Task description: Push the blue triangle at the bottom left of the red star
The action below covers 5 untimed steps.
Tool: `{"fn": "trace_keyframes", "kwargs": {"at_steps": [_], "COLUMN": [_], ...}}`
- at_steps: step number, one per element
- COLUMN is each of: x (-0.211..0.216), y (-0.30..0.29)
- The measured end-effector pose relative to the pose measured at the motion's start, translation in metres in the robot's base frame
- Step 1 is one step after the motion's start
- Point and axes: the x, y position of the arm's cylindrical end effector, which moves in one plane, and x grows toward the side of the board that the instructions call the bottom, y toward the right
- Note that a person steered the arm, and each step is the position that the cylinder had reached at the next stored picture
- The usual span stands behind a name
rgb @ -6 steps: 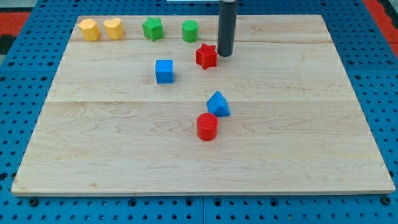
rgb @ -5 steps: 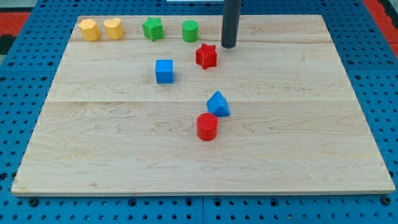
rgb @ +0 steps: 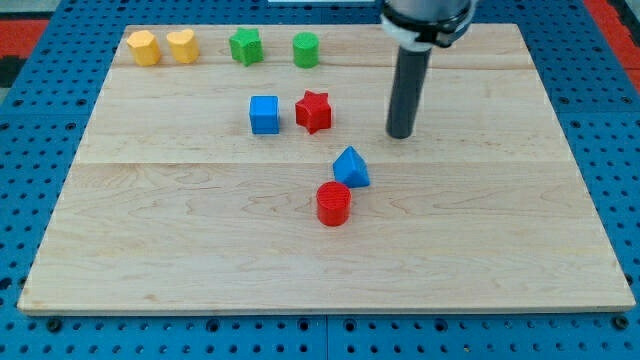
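The blue triangle [rgb: 351,167] lies near the board's middle, touching the red cylinder [rgb: 333,203] just below and left of it. The red star [rgb: 313,111] sits above it and slightly to the left, close beside the blue cube [rgb: 264,114]. My tip [rgb: 400,134] is on the board to the right of the red star and up and to the right of the blue triangle, apart from both.
Along the view's top edge of the wooden board [rgb: 150,240] stand two yellow blocks [rgb: 144,47] [rgb: 182,45], a green star-like block [rgb: 245,46] and a green cylinder [rgb: 306,49].
The red star has moved down and left, ending beside the blue cube. My tip has moved from above the star's right side down and to the right.
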Motion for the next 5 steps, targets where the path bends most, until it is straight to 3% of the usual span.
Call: {"fn": "trace_keyframes", "kwargs": {"at_steps": [1,5], "x": [0.0,-0.046], "y": [-0.045,-0.046]}}
